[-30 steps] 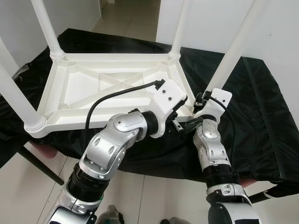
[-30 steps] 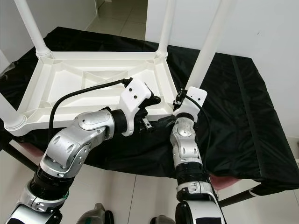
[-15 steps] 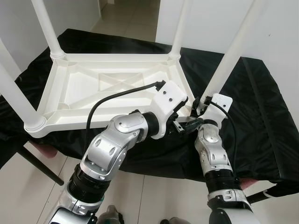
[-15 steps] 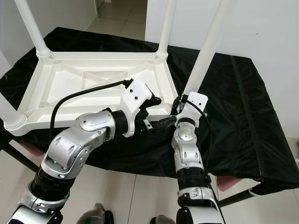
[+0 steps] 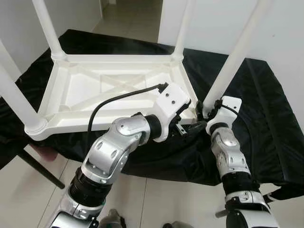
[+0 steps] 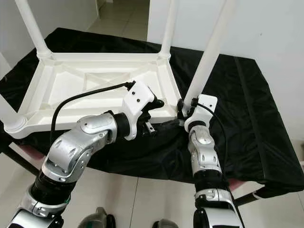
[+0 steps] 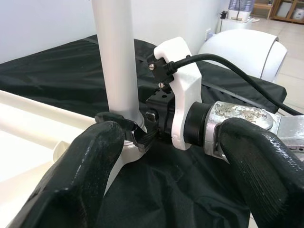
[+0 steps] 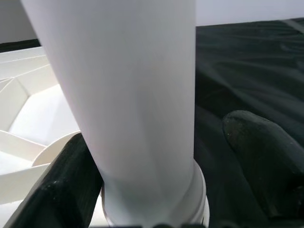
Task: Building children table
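Observation:
A white plastic children's table (image 5: 118, 59) lies upside down on a black cloth, with its legs pointing up. My right gripper (image 5: 202, 111) is at the foot of the near right leg (image 5: 232, 57), where it enters the corner socket. In the right wrist view the leg (image 8: 128, 95) stands between the fingers; one finger touches it and the other finger (image 8: 266, 166) stands apart, so the gripper is open. My left gripper (image 5: 183, 127) hovers open beside that corner, holding nothing. In the left wrist view it faces the leg (image 7: 116, 61) and the right gripper (image 7: 121, 126).
Three more legs stand up: far left (image 5: 47, 28), far right (image 5: 183, 28) and near left (image 5: 14, 95). The black cloth (image 5: 266, 109) spreads wide to the right of the table. Light tiled floor (image 5: 156, 199) lies below the front edge, and a dark support bar (image 5: 40, 171) slants at the left.
My right wrist has swung to the right around the foot of the near right leg, so more of the leg's lower end shows. The left arm has stayed put.

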Robot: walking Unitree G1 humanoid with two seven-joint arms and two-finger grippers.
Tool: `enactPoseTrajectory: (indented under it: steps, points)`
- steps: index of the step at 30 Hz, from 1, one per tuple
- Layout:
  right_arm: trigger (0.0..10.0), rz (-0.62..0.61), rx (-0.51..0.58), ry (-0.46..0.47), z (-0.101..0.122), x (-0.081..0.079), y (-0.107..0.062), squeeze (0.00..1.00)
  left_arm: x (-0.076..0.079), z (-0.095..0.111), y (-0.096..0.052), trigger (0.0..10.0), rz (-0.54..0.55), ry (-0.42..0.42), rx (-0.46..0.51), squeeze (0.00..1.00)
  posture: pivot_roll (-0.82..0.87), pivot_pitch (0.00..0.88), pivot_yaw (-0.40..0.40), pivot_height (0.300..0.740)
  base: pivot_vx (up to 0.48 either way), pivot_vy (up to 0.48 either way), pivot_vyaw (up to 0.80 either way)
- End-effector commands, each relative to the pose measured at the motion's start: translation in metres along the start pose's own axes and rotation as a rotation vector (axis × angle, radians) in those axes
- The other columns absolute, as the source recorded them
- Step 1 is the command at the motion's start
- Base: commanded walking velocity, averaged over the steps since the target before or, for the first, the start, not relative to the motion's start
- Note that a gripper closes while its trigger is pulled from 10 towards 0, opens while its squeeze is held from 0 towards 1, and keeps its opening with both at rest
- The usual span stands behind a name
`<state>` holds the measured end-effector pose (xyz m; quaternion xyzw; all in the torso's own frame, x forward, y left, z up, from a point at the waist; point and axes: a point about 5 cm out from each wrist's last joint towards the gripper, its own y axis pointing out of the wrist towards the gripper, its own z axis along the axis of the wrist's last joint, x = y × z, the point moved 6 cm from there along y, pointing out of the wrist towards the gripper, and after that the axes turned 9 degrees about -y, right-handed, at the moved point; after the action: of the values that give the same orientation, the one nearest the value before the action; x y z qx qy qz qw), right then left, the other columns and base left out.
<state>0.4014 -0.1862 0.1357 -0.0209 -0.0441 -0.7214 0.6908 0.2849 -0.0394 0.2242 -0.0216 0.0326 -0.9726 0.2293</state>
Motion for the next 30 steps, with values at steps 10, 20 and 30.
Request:
enactPoseTrajectory:
  steps: [10, 20, 30]
  points:
    - [10.0, 0.207, -0.003, -0.101, -0.007, 0.016, 0.009, 0.0, -0.009, 0.001, -0.002, 10.0, 0.072, 0.015, 0.009, 0.0, 0.07, 0.02, -0.047, 0.74, 0.0, 0.0, 0.0]
    - [10.0, 0.471, 0.041, -0.136, 0.001, -0.002, 0.009, 0.0, -0.011, 0.001, -0.003, 10.0, 0.079, 0.025, 0.005, 0.0, 0.08, 0.015, -0.042, 0.74, 0.0, 0.0, 0.0]
    - [10.0, 0.561, 0.034, -0.123, 0.001, -0.008, 0.009, 0.0, -0.012, 0.001, -0.004, 10.0, 0.083, 0.027, 0.004, 0.0, 0.09, 0.014, -0.043, 0.74, 0.0, 0.0, 0.0]
